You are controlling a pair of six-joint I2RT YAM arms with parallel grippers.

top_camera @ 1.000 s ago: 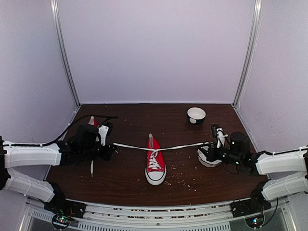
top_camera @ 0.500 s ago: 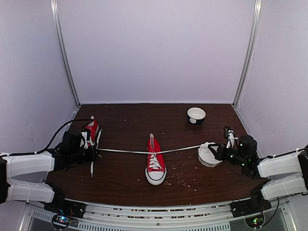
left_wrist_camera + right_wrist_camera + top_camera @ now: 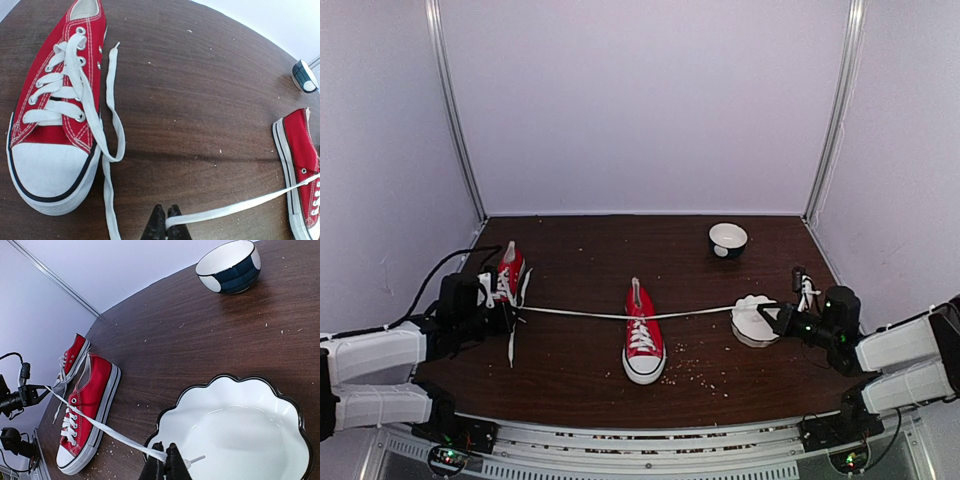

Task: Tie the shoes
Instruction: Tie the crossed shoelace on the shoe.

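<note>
The left gripper (image 3: 166,222) is pinching one end of the lace (image 3: 225,207) with its jaws closed, and the right gripper (image 3: 165,456) is pinching the other end at the rim of the plate (image 3: 280,405). The lace is stretching tight between them through the shoe (image 3: 642,345) in the middle of the table (image 3: 580,250). The second shoe (image 3: 52,100) is lying untied near the left gripper.

Left wrist view: the centre shoe (image 3: 299,165) is cut off by the right edge. Right wrist view: the plate (image 3: 240,435) is cut off by the bottom edge. Top view: the lace stretched between the grippers is clearly visible.
</note>
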